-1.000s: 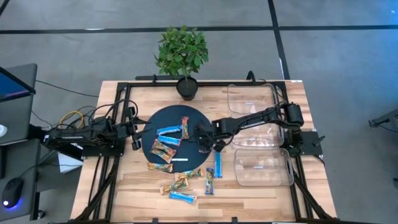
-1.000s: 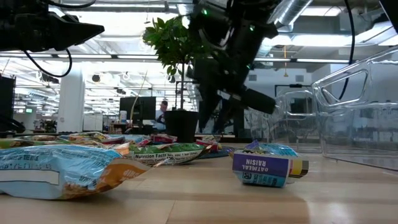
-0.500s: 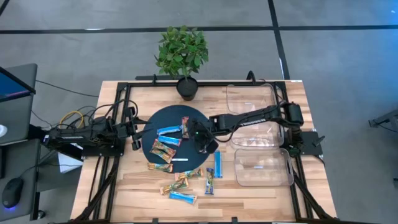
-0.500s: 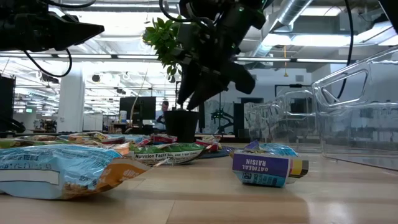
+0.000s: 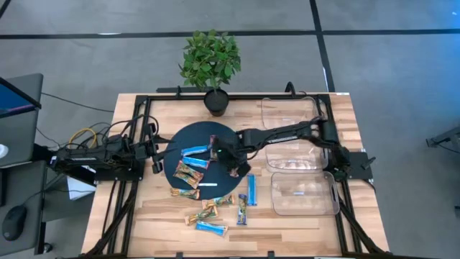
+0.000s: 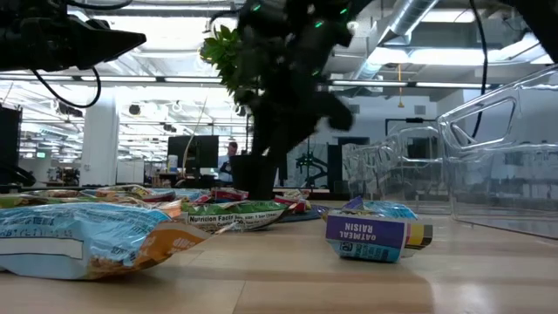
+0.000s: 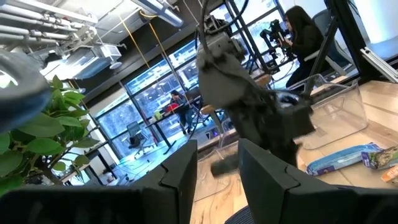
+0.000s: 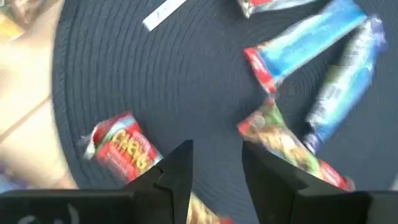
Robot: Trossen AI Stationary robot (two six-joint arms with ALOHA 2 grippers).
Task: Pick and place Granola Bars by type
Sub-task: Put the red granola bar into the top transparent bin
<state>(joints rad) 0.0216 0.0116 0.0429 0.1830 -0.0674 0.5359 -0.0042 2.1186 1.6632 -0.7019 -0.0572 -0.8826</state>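
Observation:
Granola Bars lie on a dark round mat [image 5: 188, 138]: a red one [image 5: 213, 146], a blue one [image 5: 194, 152] and a green-brown one [image 5: 187, 173]. More lie on the wood in front of it, among them a blue one [image 5: 251, 191] and another blue one [image 5: 210, 229]. My right gripper [image 5: 229, 161] hangs open over the mat's right half, pointing steeply down, nothing between its fingers [image 8: 177, 171]. Below it the right wrist view shows a red bar [image 8: 121, 149], a green-red bar [image 8: 286, 146] and two blue bars [image 8: 305, 37]. My left gripper [image 7: 217, 168] rests open at the table's left edge.
Three clear bins [image 5: 305, 193] stand along the table's right side. A potted plant [image 5: 213, 61] stands at the far edge behind the mat. A thin white strip [image 5: 207, 185] lies on the mat's near rim. A blue bar [image 6: 379, 231] lies close to the low camera.
My right gripper has moved toward the table's left, from the mat's right rim to over the mat, rising a little and turning as it went. Its fingers have kept the same gap. The bars have stayed where they were.

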